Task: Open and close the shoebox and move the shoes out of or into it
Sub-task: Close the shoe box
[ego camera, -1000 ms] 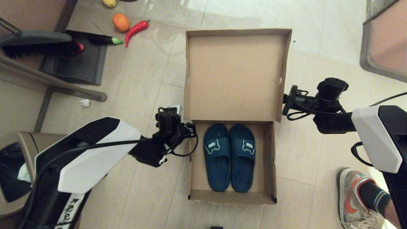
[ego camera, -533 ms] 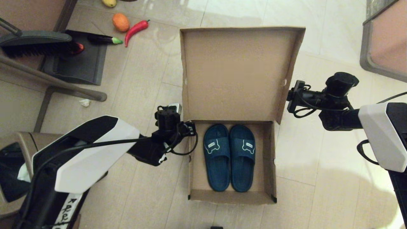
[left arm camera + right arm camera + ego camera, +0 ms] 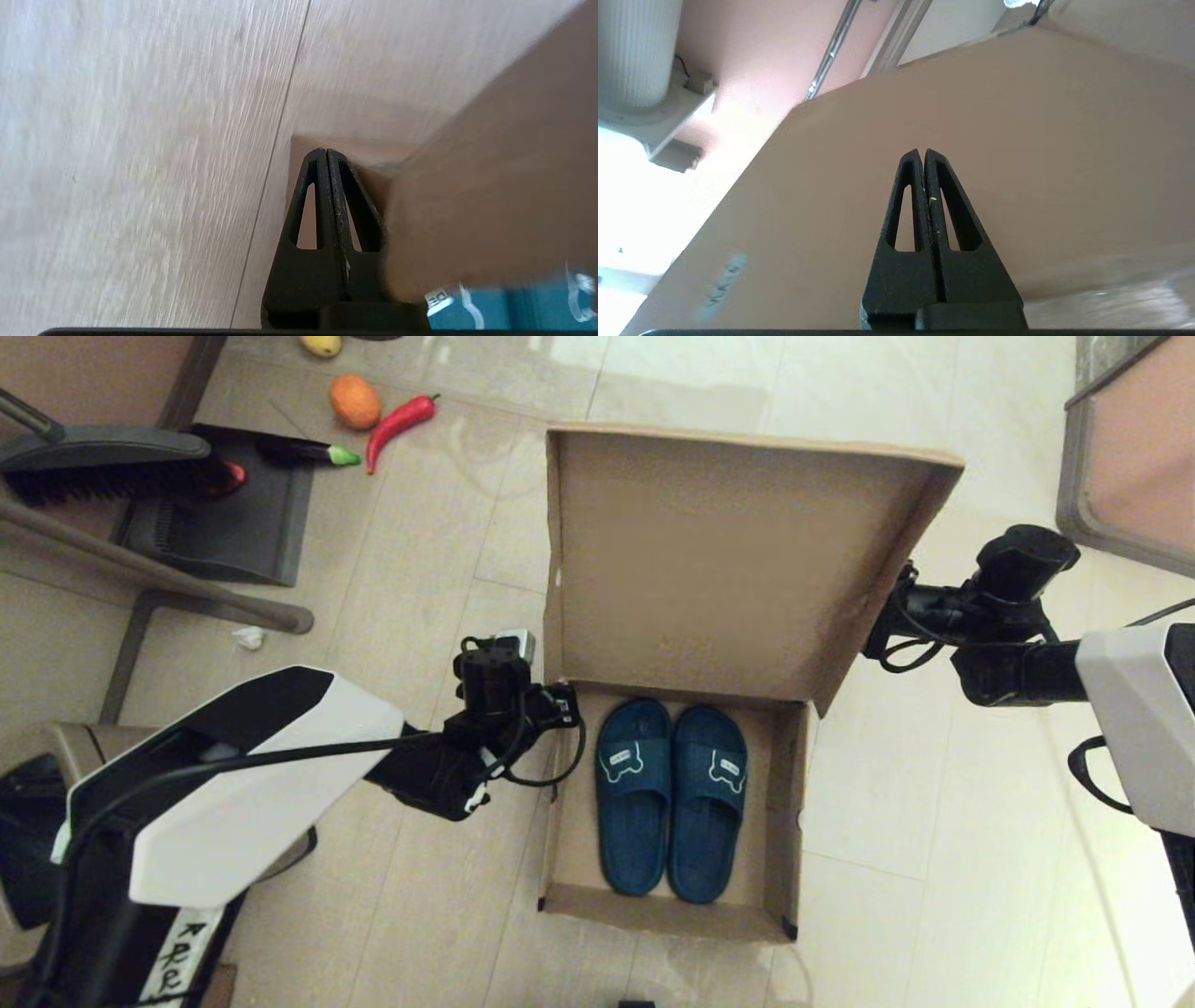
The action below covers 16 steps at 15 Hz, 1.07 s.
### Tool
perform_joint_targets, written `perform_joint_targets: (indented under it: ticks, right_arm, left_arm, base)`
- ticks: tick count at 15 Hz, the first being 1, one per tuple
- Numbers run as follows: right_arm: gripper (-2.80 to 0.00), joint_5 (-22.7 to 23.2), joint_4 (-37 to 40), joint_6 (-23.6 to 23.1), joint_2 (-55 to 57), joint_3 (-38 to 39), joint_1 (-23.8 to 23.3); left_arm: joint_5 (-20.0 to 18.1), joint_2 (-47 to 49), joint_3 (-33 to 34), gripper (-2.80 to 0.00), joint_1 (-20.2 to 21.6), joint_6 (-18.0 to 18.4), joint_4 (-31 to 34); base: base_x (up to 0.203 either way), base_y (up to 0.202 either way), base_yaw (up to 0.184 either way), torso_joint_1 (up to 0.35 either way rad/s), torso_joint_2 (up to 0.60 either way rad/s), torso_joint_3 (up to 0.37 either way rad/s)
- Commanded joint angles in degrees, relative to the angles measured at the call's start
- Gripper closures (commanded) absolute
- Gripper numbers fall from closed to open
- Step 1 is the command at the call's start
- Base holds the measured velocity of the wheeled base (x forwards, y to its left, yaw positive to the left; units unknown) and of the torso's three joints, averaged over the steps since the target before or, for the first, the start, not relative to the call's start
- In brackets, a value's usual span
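The shoebox (image 3: 672, 821) sits on the floor (image 3: 448, 569) at the centre of the head view, its base in the lower middle and its lid (image 3: 719, 551) standing up behind it, filling the upper middle and leaning out toward the right of the frame. The shoes (image 3: 670, 798) lie side by side inside the base, toes toward the hinge, each strap showing a pale bone outline.

My left gripper (image 3: 325, 156) is clenched with nothing between its fingers; in the left wrist view the two black fingers (image 3: 308, 200) meet along their whole length. It sits just outside the box's left wall, at the corner where the lid hinges, left of centre in the head view. A strip of teal shoe shows in the lower right of the left wrist view.

My right gripper (image 3: 923, 154) is clenched too, fingers pressed together and gripping nothing. It points at the outer face of the lid, which fills most of the right wrist view; I cannot tell whether the tips touch the cardboard. In the head view my right arm (image 3: 1018, 635) reaches in from the right edge, its end tucked behind the lid's right side.

A red chilli (image 3: 400, 422) and an orange fruit (image 3: 355, 401) lie in the upper left.
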Motion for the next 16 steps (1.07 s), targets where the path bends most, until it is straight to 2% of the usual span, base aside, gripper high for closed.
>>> perform_joint_targets:
  ticks: [1, 8, 12, 16]
  right_arm:
    - [0.00, 0.7, -0.3, 0.7, -1.3, 0.1, -0.2]
    - [0.00, 0.7, -0.4, 1.7, -5.4, 3.3, -0.2]
    - [0.00, 0.7, -1.2, 1.7, -9.0, 7.8, -0.3]
    - [0.00, 0.6, -4.1, 1.7, -12.7, 14.3, 0.2]
  left_arm:
    - [0.4, -2.7, 0.5, 0.00, -0.1, 0.0, 0.1]
    - [1.4, -9.4, 8.5, 0.00, -0.4, 0.0, -0.4]
    - [2.4, -13.5, 9.9, 0.00, -0.4, 0.0, 0.0]
    - [3.0, -20.4, 17.8, 0.00, -1.0, 0.0, 0.1]
  base:
    - [0.000, 0.000, 0.000, 0.000, 0.00, 0.000]
    - [0.000, 0.000, 0.000, 0.000, 0.00, 0.000]
    - [0.000, 0.000, 0.000, 0.000, 0.00, 0.000]
    - [0.000, 0.000, 0.000, 0.000, 0.00, 0.000]
